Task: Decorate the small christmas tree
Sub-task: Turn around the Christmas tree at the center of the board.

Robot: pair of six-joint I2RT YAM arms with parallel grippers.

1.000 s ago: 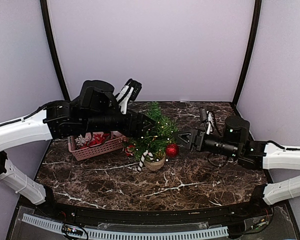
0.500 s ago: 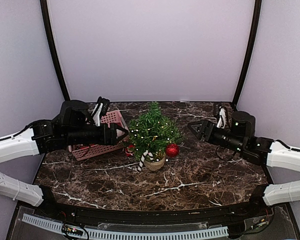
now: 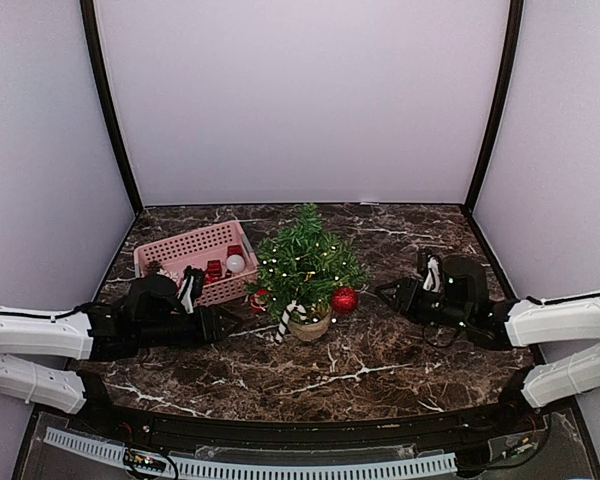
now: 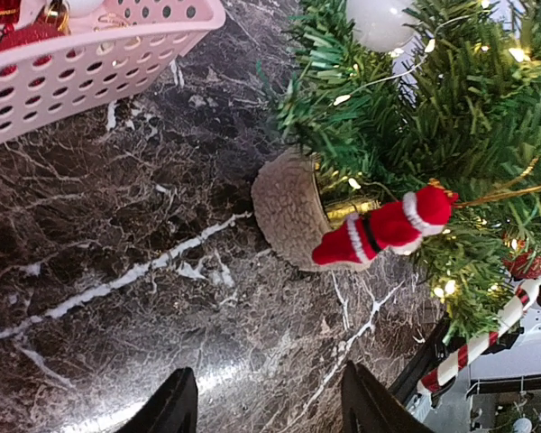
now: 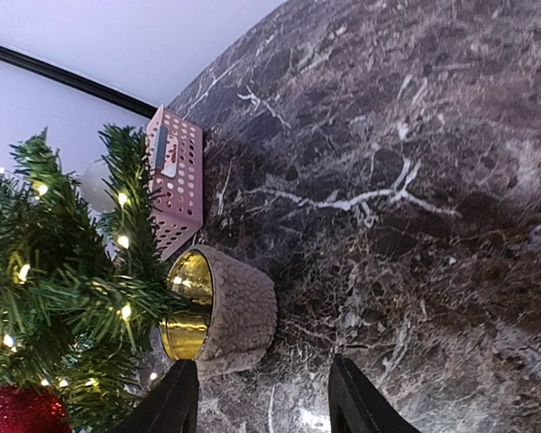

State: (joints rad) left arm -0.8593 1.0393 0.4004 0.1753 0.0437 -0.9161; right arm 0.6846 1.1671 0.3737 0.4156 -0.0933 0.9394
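Santa ornament (image 4: 383,230), clearest from left wrist

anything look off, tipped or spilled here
Nothing stands out. The tree stands upright in its pot, the red ball and candy cane hang on it, and the basket sits upright, slightly angled, with ornaments inside. Nothing is spilled.

Soft, even light is thrown from above, and only faint shadows are cast on the dark marble worktop (image 3: 380,370). A pale sheen is seen on it in the left wrist view. The tiny lamps of the small christmas tree (image 3: 305,262) are blown out to white, and its nearest needles are slightly blurred in both wrist views.
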